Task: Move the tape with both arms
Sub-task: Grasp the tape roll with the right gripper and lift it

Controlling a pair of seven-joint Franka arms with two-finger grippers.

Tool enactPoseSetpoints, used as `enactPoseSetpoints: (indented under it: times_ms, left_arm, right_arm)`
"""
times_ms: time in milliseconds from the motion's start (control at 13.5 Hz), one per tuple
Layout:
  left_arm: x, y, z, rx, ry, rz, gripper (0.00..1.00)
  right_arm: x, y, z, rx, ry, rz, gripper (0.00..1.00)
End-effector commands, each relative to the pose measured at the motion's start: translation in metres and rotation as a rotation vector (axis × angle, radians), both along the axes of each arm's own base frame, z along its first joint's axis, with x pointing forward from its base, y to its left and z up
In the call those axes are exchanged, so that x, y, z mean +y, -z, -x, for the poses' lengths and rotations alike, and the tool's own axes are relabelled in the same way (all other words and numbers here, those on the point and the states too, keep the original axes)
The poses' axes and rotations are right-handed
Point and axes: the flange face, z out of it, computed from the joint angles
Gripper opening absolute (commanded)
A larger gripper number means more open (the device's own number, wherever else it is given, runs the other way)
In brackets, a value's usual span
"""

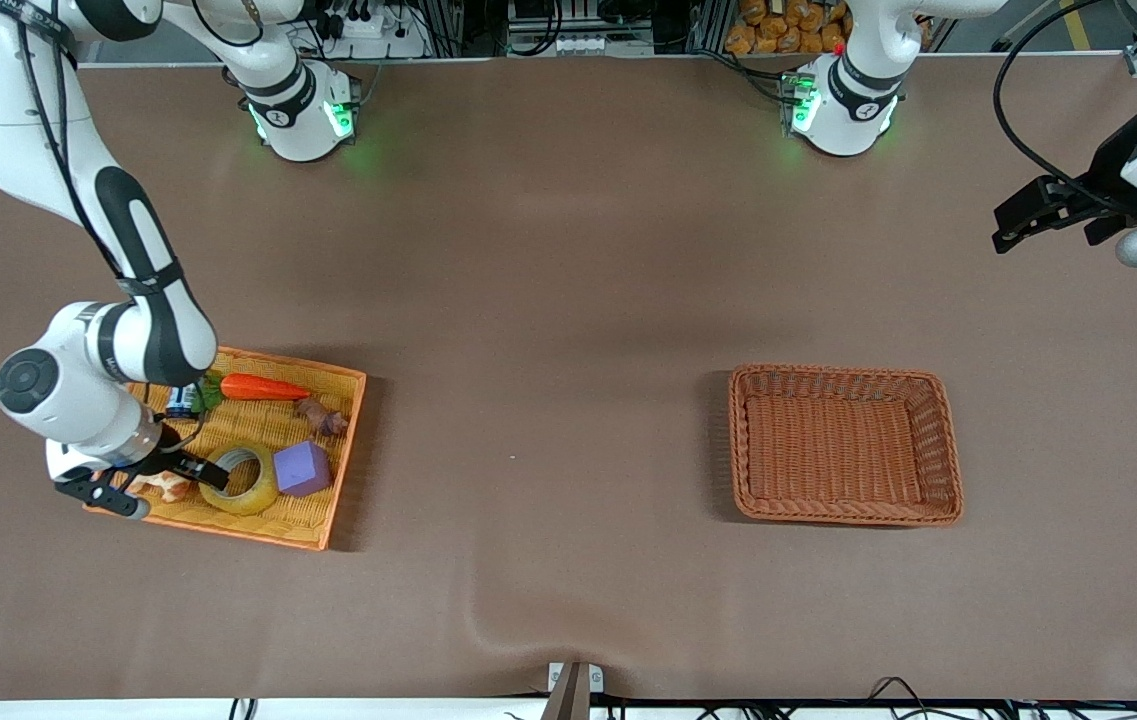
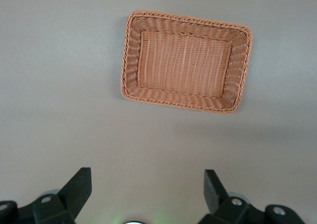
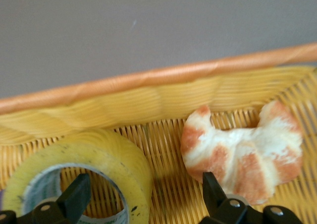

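Note:
The tape (image 1: 246,492), a yellowish ring with a grey-white core, lies in the orange tray (image 1: 323,520) at the right arm's end of the table, beside the purple cube (image 1: 302,468). My right gripper (image 1: 183,483) is low in the tray and open. In the right wrist view the right gripper (image 3: 143,189) straddles the wall of the tape (image 3: 99,154): one finger is inside the core, the other next to the croissant (image 3: 242,157). My left gripper (image 1: 1008,228) waits high at the left arm's end, open and empty (image 2: 147,184).
The tray also holds a toy carrot (image 1: 263,387), a small brown item (image 1: 321,415), a battery-like item (image 1: 181,402) and the croissant (image 1: 163,487). An empty brown wicker basket (image 1: 843,372) stands toward the left arm's end; it also shows in the left wrist view (image 2: 188,20).

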Motion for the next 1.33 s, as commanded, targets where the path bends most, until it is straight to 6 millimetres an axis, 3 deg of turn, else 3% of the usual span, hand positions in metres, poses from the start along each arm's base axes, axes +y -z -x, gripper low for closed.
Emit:
enactPoseSetpoints:
  times_ms: [0,222,296,370,444,519,889,1259]
  left_arm:
    - [0.005,-0.003,-0.003,-0.010,0.010,0.002,1.00]
    - [0.007,0.003,-0.009,-0.013,0.007,0.001,1.00]
    - [0.008,0.003,-0.010,-0.016,0.004,0.003,1.00]
    - [0.009,0.004,-0.011,-0.015,0.001,0.004,1.00]
    - [0.014,0.003,-0.011,-0.016,-0.008,0.004,1.00]
    - [0.021,0.003,-0.011,-0.016,-0.020,0.007,1.00]
    - [0.034,0.005,-0.012,-0.013,-0.038,0.013,1.00]
    - [0.032,0.007,-0.013,-0.008,-0.027,0.014,1.00]
  right_arm:
    - [0.005,-0.001,0.009,-0.008,0.024,-0.013,1.00]
    - [0.013,-0.002,0.010,-0.008,0.018,-0.014,1.00]
    - [0.015,-0.005,0.009,-0.018,0.016,-0.013,0.89]
    - [0.016,-0.007,0.009,-0.023,0.015,-0.013,0.42]
    - [0.015,-0.007,0.009,-0.023,0.016,-0.013,0.13]
    - [0.015,-0.008,0.009,-0.024,0.018,-0.012,0.00]
    - [0.014,-0.019,0.007,-0.040,0.016,-0.011,0.00]
    - [0.014,-0.109,0.009,-0.090,-0.052,0.007,0.00]
